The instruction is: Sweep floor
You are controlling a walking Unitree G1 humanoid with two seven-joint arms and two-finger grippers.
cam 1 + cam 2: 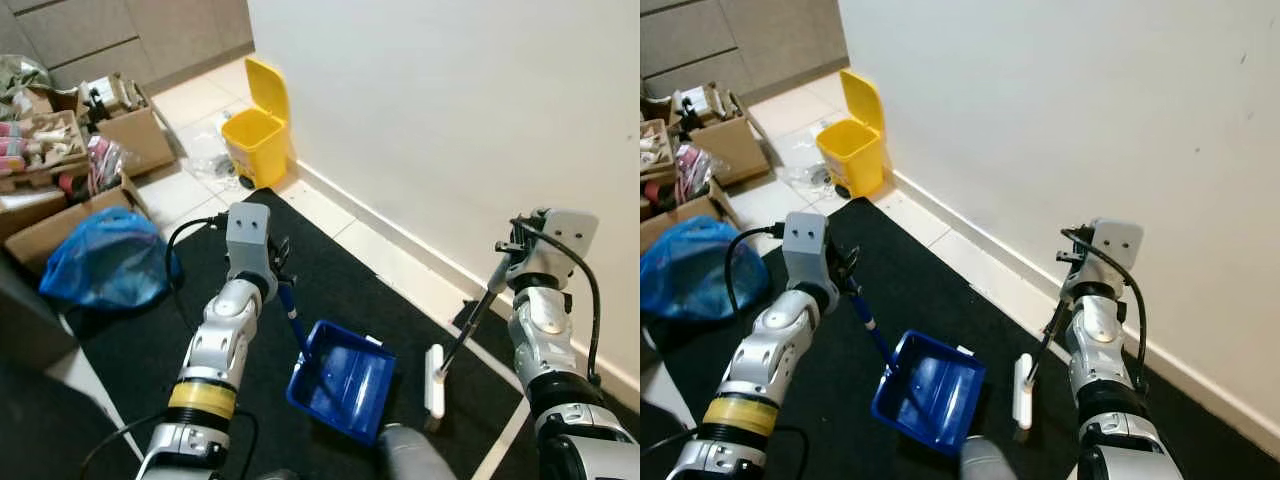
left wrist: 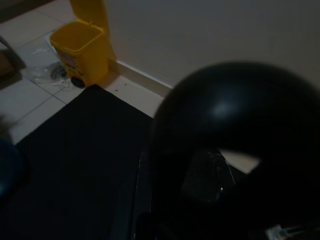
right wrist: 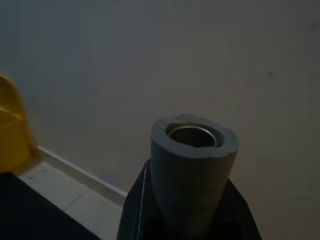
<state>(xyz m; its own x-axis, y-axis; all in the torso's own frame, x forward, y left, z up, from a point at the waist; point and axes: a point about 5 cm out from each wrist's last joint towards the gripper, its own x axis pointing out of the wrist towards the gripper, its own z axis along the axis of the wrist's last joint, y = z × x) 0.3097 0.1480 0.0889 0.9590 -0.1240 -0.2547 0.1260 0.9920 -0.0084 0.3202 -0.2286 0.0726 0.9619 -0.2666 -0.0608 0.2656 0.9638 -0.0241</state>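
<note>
A blue dustpan [image 1: 345, 378] rests tilted on the black mat [image 1: 200, 330], its blue handle [image 1: 293, 318] running up into my left gripper [image 1: 281, 272], which is shut on it. My right gripper [image 1: 507, 262] is shut on the thin dark broom handle [image 1: 468, 325]. That handle slants down to the white broom head [image 1: 434, 380], which stands on the mat just right of the dustpan. In the right wrist view the grey handle end [image 3: 194, 170] sits between my black fingers [image 3: 131, 215]. The left wrist view is dark, with a round black shape close to the lens.
A white wall [image 1: 450, 110] with a skirting board runs along the right. An open yellow pedal bin [image 1: 258, 140] stands on the tiles by the wall, also [image 2: 82, 50]. A blue plastic bag [image 1: 105, 258] and full cardboard boxes [image 1: 120, 125] crowd the left.
</note>
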